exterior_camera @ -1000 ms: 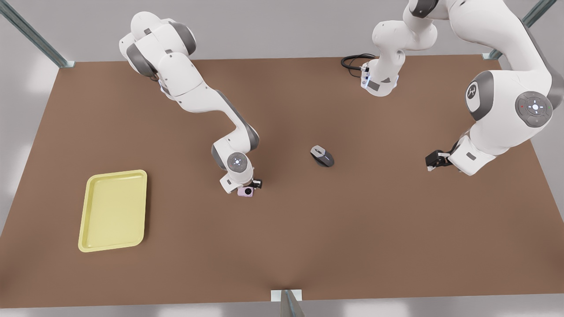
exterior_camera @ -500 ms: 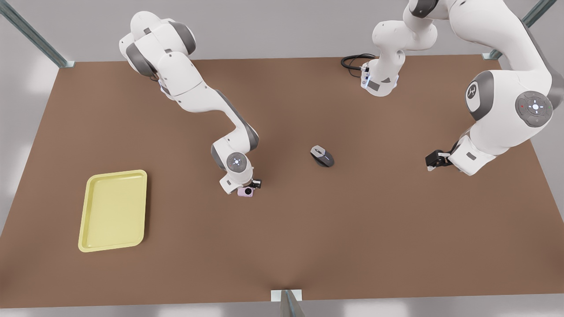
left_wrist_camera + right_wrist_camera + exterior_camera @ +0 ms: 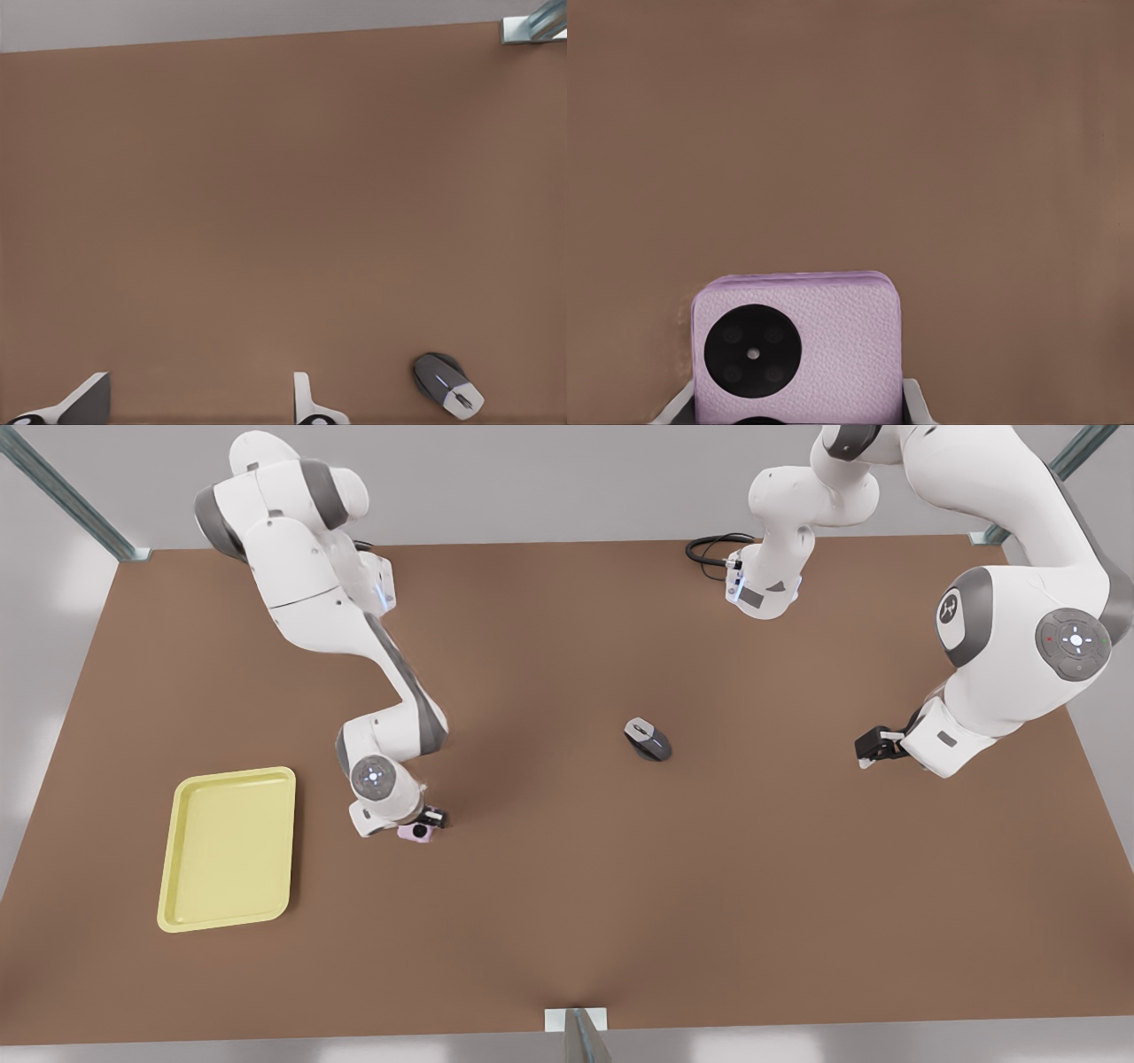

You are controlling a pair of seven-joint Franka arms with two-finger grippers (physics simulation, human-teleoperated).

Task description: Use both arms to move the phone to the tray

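Observation:
My right gripper (image 3: 427, 820) is shut on the pale pink phone (image 3: 415, 833), a little to the front view's right of the tray. In the right wrist view the phone (image 3: 797, 350) sits between the grey fingertips (image 3: 918, 404), its black camera circle facing the camera, above bare brown table. The pale yellow tray (image 3: 182, 850) lies flat at the front view's left with nothing in it. My left gripper (image 3: 868, 748) hangs over the table at the front view's right and waits. Its fingers (image 3: 306, 405) stand wide apart with nothing between them.
A grey-black computer mouse (image 3: 648, 739) lies mid-table, between the two grippers, and appears near the left fingers as the mouse (image 3: 448, 385). A black cable (image 3: 709, 549) coils at the back edge by an arm base. Metal posts stand at the table's corners.
My right arm has swung toward the front view's left, carrying the phone closer to the tray. The left arm and the mouse have not moved.

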